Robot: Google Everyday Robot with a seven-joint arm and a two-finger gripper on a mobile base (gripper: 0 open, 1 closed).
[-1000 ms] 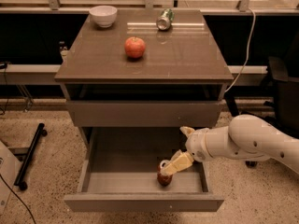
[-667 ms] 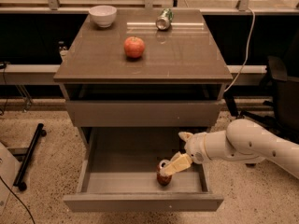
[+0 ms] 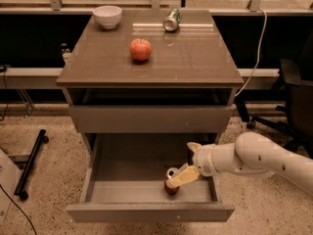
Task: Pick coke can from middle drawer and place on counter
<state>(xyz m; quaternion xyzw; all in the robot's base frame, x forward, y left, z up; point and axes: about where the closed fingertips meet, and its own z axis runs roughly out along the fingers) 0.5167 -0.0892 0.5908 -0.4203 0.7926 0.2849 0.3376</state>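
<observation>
The coke can (image 3: 170, 185) stands upright in the open middle drawer (image 3: 146, 212), near its front right, with its red body and silver top showing. My gripper (image 3: 181, 162) reaches into the drawer from the right on a white arm. Its fingers are spread: one yellowish finger (image 3: 184, 176) lies against the can's top right side, and the other sits farther back, apart from the can. The can rests on the drawer floor. The glossy brown counter (image 3: 195, 62) is above.
On the counter sit a red apple (image 3: 140, 49), a white bowl (image 3: 107, 16) at the back left and a green-and-silver can (image 3: 171, 20) lying at the back. The drawer above (image 3: 146, 119) is closed. A black chair (image 3: 293, 92) stands on the right and a black stand leg (image 3: 29, 165) on the left.
The gripper has dipped very slightly toward the can. The can, drawer and counter objects have not moved.
</observation>
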